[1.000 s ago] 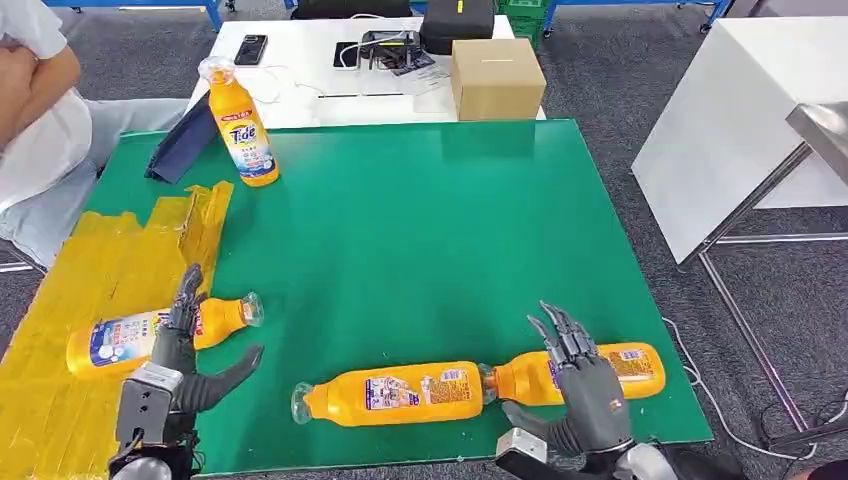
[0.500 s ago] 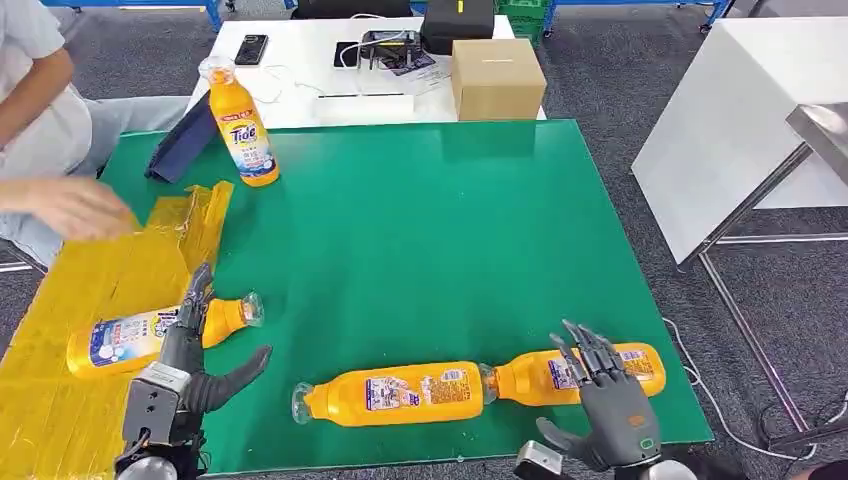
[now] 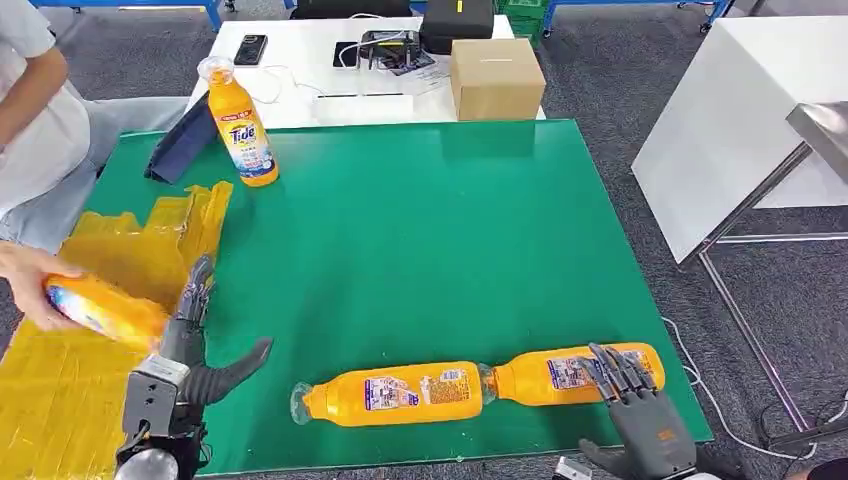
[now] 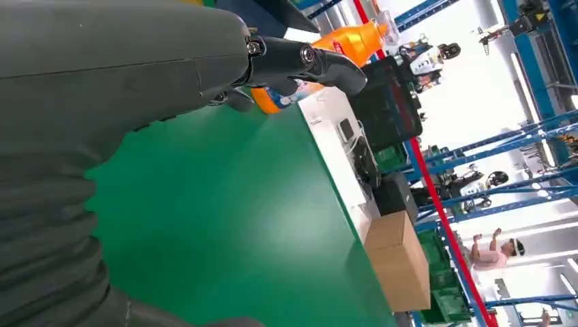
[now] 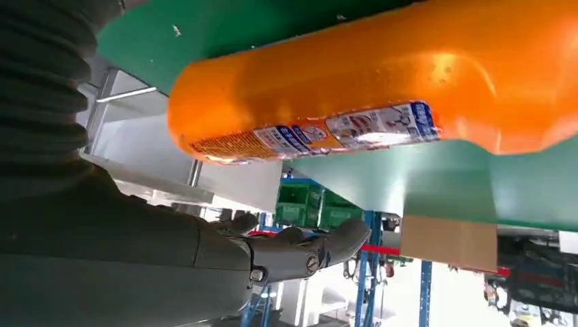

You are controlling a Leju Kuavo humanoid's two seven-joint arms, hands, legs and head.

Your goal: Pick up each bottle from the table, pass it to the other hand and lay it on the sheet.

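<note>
Two orange bottles lie end to end along the near edge of the green surface [image 3: 420, 220], long axes running left to right. The right bottle [image 3: 580, 372] lies just beyond the right hand [image 3: 640, 415], its label end under or touching the fingertips [image 3: 612, 365]; contact cannot be confirmed. That hand holds nothing and its fingers are spread, pointing far across the bottle's axis. The right wrist view shows the bottle body close above the extended fingers, not enclosed.

The middle bottle [image 3: 392, 393] lies between the two hands, cap end to the left, apart from both. The left hand [image 3: 190, 360] is raised at the near left beside the yellow sheet [image 3: 60, 400], fingers open and empty, thumb splayed toward the middle bottle.

A person's hand [image 3: 25, 280] at the left holds another orange bottle [image 3: 100, 310] above the sheet. A further bottle [image 3: 240, 125] stands upright at the far left.

Judgement: the right hand is nearer the right bottle, which suits a grasp across its width.
</note>
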